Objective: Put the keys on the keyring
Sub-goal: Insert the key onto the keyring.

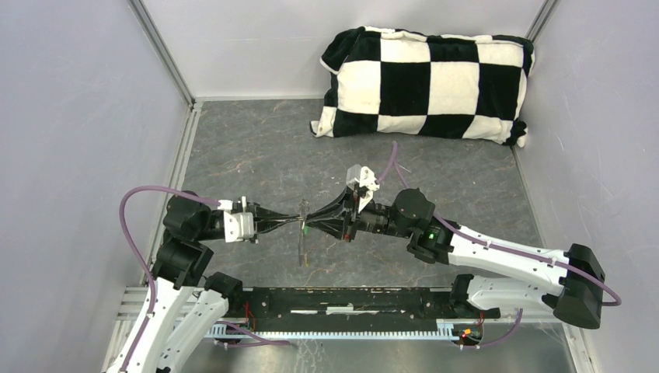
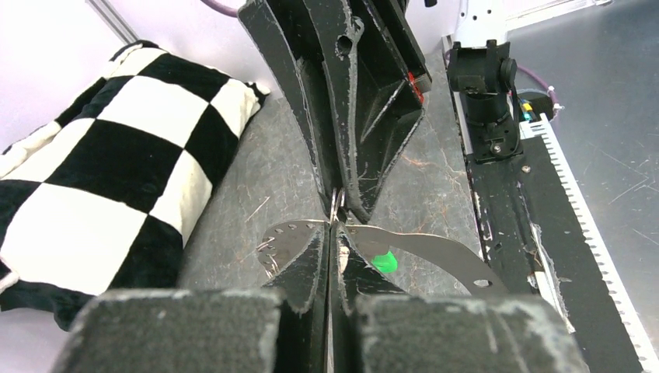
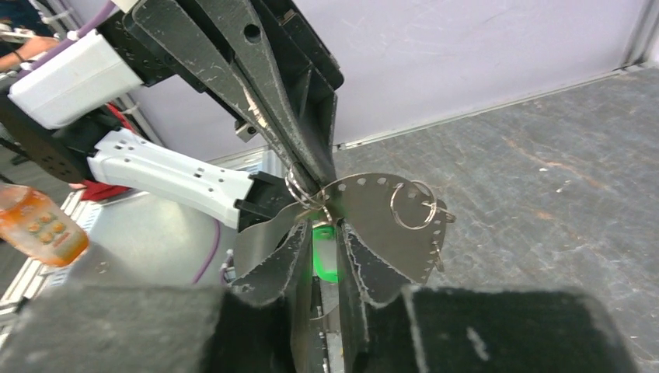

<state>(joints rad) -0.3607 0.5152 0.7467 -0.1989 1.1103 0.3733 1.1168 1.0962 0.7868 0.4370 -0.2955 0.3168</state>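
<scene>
Mid-frame the left gripper point(image 2: 332, 237) pinches tight on the silver plate point(image 3: 365, 203), the right gripper point(image 3: 326, 233) (jaws narrow) hugs the green key point(image 3: 326, 263), which it next lets go of

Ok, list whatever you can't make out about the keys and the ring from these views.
- Green key: right wrist view, only its head shows; the right gripper hides the rest.
- Small ring: whether the key is threaded on it cannot be told.
- Top view: key and ring too small where the grippers meet.
- Second key: not visible in any view.
</scene>
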